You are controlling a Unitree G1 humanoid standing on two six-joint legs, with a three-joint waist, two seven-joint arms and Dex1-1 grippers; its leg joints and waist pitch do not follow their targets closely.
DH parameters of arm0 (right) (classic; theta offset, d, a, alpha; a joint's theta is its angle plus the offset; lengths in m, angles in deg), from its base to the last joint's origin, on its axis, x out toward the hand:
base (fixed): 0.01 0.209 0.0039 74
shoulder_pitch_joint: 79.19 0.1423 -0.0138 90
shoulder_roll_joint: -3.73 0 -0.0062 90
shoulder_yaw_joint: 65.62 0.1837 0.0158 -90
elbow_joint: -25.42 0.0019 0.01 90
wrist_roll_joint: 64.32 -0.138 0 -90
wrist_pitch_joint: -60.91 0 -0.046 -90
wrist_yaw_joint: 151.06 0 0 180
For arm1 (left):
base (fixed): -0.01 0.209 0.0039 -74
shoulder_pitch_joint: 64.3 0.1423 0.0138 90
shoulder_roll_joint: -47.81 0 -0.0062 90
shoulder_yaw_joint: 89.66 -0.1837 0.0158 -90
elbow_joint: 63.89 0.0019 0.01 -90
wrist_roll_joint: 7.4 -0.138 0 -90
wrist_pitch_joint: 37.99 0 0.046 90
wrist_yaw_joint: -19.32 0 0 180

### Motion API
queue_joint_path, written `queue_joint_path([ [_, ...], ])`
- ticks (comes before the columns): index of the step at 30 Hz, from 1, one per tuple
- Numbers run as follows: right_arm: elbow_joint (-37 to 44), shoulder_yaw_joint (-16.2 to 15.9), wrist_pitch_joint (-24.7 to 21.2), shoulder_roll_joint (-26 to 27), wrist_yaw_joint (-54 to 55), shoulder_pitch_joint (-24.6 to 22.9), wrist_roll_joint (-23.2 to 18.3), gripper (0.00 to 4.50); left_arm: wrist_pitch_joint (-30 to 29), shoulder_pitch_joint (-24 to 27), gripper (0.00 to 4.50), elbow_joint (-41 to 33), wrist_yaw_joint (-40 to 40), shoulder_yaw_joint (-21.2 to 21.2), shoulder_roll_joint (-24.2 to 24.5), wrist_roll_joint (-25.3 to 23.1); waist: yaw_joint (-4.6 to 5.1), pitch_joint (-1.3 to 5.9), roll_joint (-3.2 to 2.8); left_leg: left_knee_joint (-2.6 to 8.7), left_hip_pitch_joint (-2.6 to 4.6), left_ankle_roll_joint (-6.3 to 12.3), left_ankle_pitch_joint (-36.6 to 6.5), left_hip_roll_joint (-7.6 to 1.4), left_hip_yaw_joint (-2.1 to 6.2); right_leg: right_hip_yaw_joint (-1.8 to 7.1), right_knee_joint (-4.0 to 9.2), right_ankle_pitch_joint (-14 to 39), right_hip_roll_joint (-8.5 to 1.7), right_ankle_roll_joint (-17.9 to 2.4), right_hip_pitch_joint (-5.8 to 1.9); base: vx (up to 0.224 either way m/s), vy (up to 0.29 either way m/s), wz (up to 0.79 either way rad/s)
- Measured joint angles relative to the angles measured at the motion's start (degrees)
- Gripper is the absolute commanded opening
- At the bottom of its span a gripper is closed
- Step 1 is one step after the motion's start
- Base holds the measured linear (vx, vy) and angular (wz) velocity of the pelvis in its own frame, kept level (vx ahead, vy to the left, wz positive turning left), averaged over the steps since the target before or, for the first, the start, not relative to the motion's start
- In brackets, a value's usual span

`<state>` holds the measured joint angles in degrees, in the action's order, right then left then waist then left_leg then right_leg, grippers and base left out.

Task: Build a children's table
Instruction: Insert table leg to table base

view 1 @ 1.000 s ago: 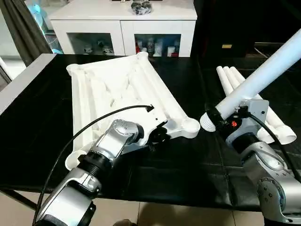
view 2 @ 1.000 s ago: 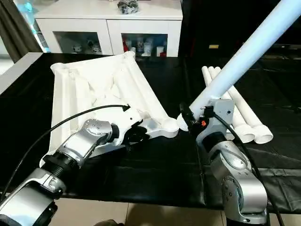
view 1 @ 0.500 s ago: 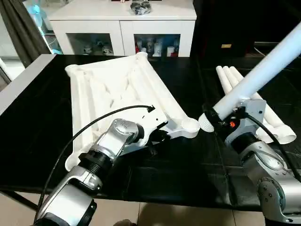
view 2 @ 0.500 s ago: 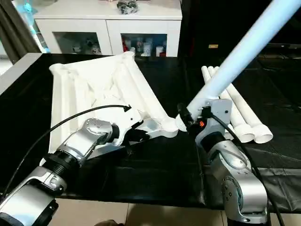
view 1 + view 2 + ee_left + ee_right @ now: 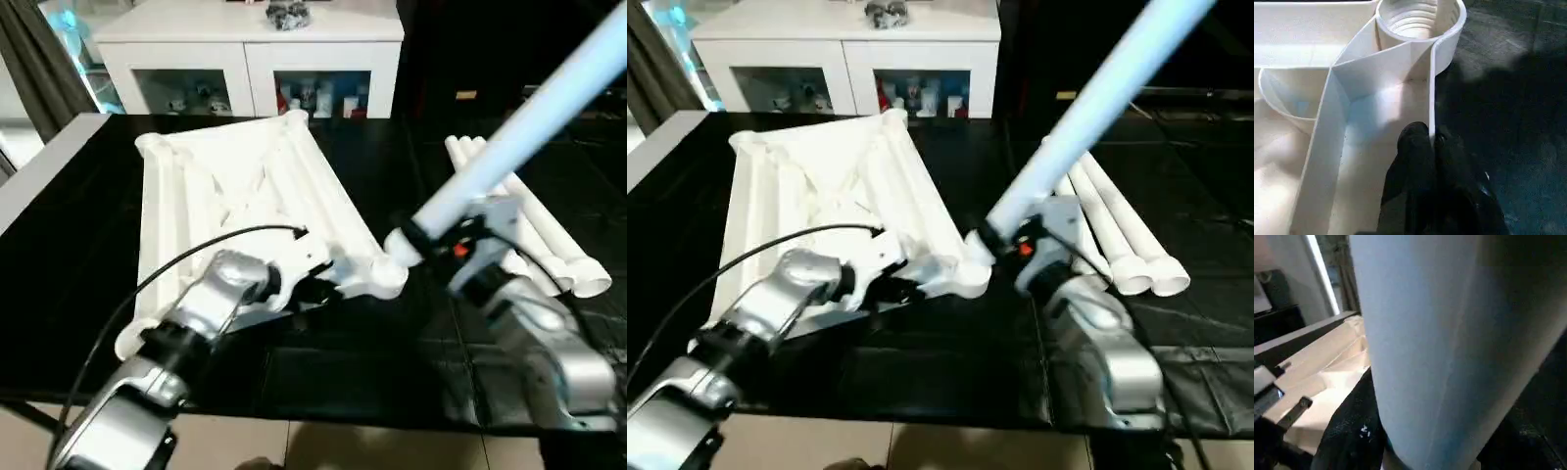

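Note:
The white tabletop (image 5: 235, 196) lies ribbed side up on the black table. My left gripper (image 5: 1431, 137) is shut on its near rim wall, just short of the round threaded corner socket (image 5: 1415, 19). My right gripper (image 5: 423, 228) is shut on a long white leg (image 5: 534, 122) that slants up to the right. The leg's ribbed lower end (image 5: 397, 247) hangs just above the near right corner socket (image 5: 387, 281); whether they touch I cannot tell. In the right wrist view the leg (image 5: 1449, 333) stands close in front of the camera.
Three more white legs (image 5: 534, 230) lie side by side on the table's right. A white glass-door cabinet (image 5: 245, 59) stands behind the table. The black table's front edge (image 5: 323, 406) runs just below both forearms.
My right arm has carried the leg to the left, bringing its lower end from beside the corner socket to just over it. The left gripper keeps its hold on the rim.

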<state>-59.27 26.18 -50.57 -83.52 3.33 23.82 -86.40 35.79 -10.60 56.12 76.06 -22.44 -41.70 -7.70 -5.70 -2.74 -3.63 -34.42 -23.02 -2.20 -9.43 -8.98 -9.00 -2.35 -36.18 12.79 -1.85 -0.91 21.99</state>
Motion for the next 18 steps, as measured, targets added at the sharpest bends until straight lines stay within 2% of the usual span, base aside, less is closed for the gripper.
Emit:
queue_joint_path([
  [4,-3.5,-1.4,3.7,-0.7,-3.5,1.4,1.1,1.94,2.1,1.1,0.0,-1.2,0.9,-0.1,1.1,-0.1,-0.02,-0.02,0.18,0.0,0.0,0.01,0.0,0.0,-0.04,0.0,0.0,0.0,-0.04,0.0,0.0,0.0,0.0,0.0],
  [7,-5.8,-3.7,2.6,-2.2,-6.8,1.6,1.9,1.94,2.9,2.2,0.0,-2.5,2.5,0.0,2.1,0.2,-0.13,-0.07,0.27,0.0,0.0,0.03,0.0,0.0,-0.04,-0.01,0.0,0.0,-0.04,0.0,0.0,0.0,0.0,0.0],
  [13,-9.0,-5.8,2.2,-3.3,-10.0,1.7,2.6,1.94,2.9,2.8,0.0,-3.8,4.3,0.0,2.9,0.3,-0.62,-0.16,0.4,-0.01,-0.04,0.08,0.0,0.01,-0.11,-0.01,0.0,0.0,-0.09,0.0,0.03,0.0,0.0,0.0],
  [18,-11.4,-6.9,4.1,-3.9,-12.4,3.2,4.1,1.94,2.6,2.8,0.0,-3.9,4.4,0.0,3.0,0.4,-0.58,-0.15,0.41,-0.01,-0.02,0.08,0.0,0.01,-0.13,-0.02,0.0,0.0,-0.11,0.0,0.03,0.0,0.0,0.0],
])
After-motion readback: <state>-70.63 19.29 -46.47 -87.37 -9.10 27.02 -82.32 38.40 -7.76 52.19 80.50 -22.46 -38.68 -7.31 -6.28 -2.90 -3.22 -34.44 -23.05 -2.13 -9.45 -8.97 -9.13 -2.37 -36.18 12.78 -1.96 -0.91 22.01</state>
